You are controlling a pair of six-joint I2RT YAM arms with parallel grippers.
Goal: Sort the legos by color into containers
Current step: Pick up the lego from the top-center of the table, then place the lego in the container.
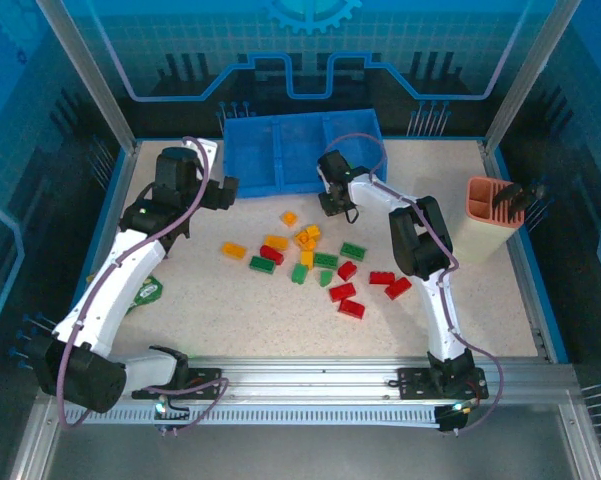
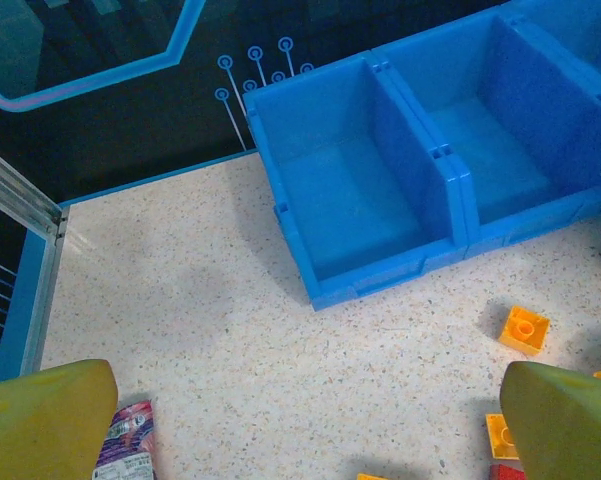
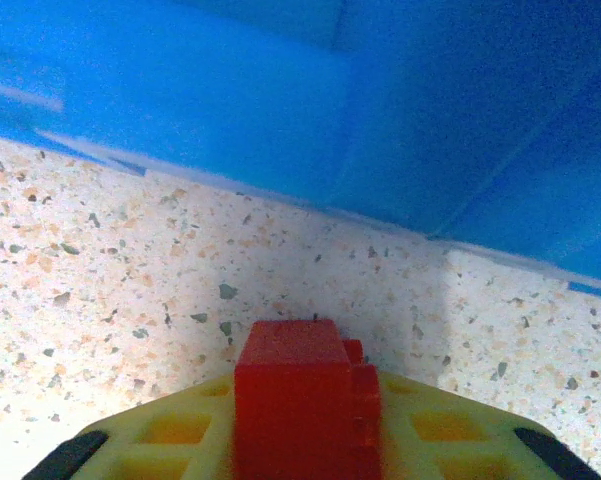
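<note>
Wide, low blue plastic tray of three compartments [image 1: 270, 184] is sitting at the far side of the speckled table [image 1: 480, 310]. Right gripper [image 1: 332, 205] is hanging just in front of the tray's near wall, toward its right half. In the right wrist view its yellow fingers [image 3: 160, 435] are pressing in on a small red studded plastic brick [image 3: 295, 395], gripping it between them just short of the tray wall; cannot tell whether the brick is touching the table. Left gripper [image 2: 300, 440] is hovering off the tray's front left corner, fingers standing wide apart and holding nothing. The loose red, green and orange-yellow studded bricks [image 1: 310, 255] are lying scattered on the table in front of the tray, apart from it. One square orange-yellow brick [image 2: 524, 328] is lying nearest, in front of the middle compartment. A purple packet [image 2: 125, 445] is lying in front of the tray, off to its left. An orange-pink slotted holder [image 1: 485, 215] is standing well apart to the tray's right
</note>
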